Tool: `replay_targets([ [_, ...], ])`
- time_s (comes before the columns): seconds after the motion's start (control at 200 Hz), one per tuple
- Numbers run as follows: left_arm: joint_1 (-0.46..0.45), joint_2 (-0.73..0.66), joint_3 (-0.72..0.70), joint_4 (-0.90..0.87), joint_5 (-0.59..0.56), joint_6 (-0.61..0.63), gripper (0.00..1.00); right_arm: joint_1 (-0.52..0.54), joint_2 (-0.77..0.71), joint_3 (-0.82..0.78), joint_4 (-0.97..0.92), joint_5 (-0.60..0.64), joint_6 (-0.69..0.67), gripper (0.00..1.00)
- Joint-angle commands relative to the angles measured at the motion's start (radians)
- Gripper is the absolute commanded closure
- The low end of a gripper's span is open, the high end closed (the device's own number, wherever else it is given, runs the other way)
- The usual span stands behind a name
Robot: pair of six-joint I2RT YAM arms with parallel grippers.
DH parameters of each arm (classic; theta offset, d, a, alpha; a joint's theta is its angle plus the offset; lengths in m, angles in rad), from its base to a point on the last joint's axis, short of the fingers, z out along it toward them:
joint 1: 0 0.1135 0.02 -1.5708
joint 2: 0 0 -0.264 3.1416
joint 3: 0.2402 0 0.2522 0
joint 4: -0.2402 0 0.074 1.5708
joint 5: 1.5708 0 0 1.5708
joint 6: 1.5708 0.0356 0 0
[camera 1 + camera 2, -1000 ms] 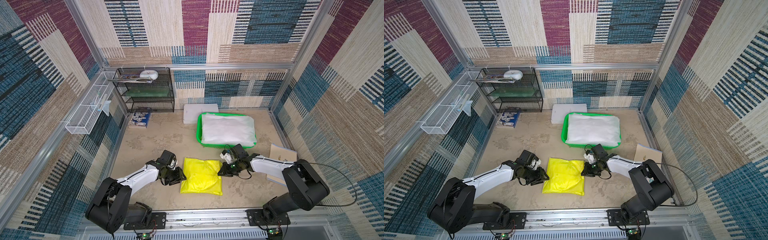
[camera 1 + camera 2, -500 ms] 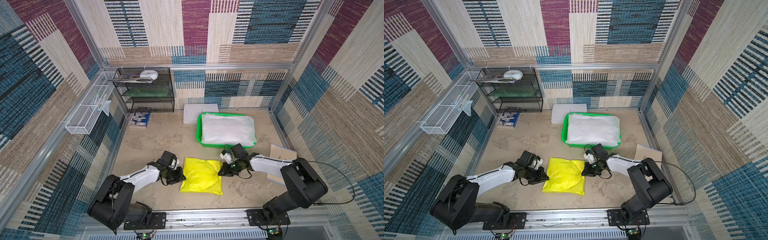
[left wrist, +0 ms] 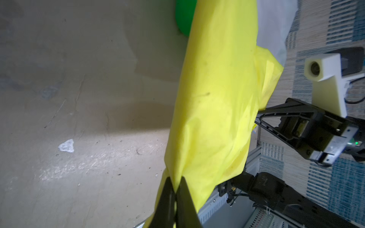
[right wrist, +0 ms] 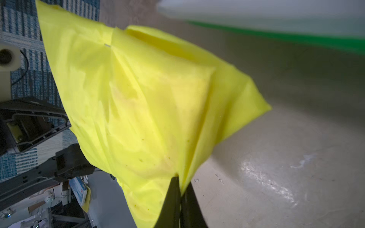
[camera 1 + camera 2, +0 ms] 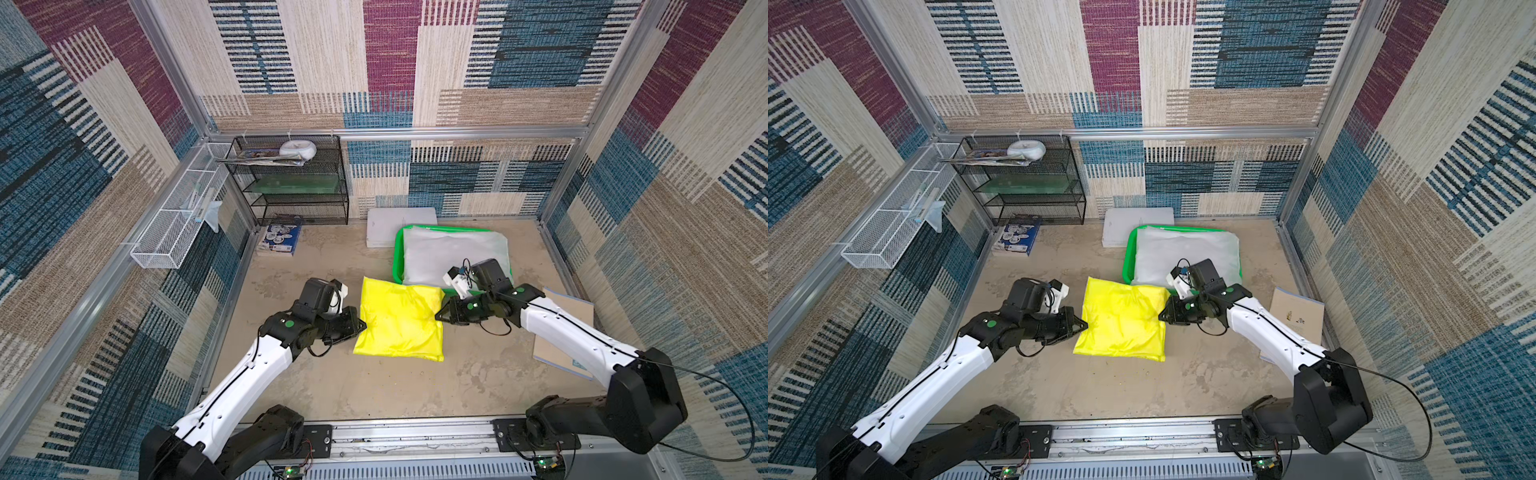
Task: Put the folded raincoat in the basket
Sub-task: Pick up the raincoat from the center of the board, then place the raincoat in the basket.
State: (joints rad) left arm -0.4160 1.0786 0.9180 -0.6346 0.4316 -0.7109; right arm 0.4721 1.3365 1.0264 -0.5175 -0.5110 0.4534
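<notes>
The folded yellow raincoat (image 5: 399, 320) (image 5: 1121, 320) hangs between my two grippers just above the floor, and its far edge reaches the near rim of the green basket (image 5: 398, 257) (image 5: 1128, 253). My left gripper (image 5: 361, 328) (image 5: 1084, 326) (image 3: 175, 185) is shut on the raincoat's (image 3: 213, 98) left edge. On the right edge of the raincoat (image 4: 148, 108), my right gripper (image 4: 180, 185) (image 5: 438, 316) (image 5: 1162, 316) is shut as well. A white translucent sheet (image 5: 455, 253) fills the basket. A strip of the basket (image 4: 296, 36) shows in the right wrist view.
A black mesh rack (image 5: 299, 183) stands at the back left, with a white wire basket (image 5: 178, 216) on the left wall. A booklet (image 5: 280, 239) lies by the rack. A white board (image 5: 399, 222) lies behind the basket. A cardboard sheet (image 5: 569, 316) lies under the right arm.
My left gripper has shut on the raincoat's left edge. Both arms have raised the raincoat off the floor and carried it a little toward the basket.
</notes>
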Motion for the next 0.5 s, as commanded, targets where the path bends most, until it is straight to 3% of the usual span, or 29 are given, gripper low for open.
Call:
replay_targets([
  [0.0, -0.001, 0.12, 0.181, -0.105, 0.058, 0.021, 1.0, -0.05, 0.001, 0.157, -0.125, 0.099, 0.019, 1.0],
  [0.18, -0.001, 0.496, 0.583, -0.115, 0.117, 0.033, 1.0, -0.218, 0.172, 0.53, -0.313, 0.195, -0.041, 1.0],
  [0.386, -0.014, 0.97, 1.118, -0.228, 0.236, 0.035, 1.0, -0.362, 0.403, 0.75, -0.447, 0.252, -0.097, 1.0],
  [0.496, -0.029, 1.182, 1.378, -0.305, 0.259, 0.027, 1.0, -0.412, 0.507, 0.827, -0.485, 0.21, -0.13, 1.0],
])
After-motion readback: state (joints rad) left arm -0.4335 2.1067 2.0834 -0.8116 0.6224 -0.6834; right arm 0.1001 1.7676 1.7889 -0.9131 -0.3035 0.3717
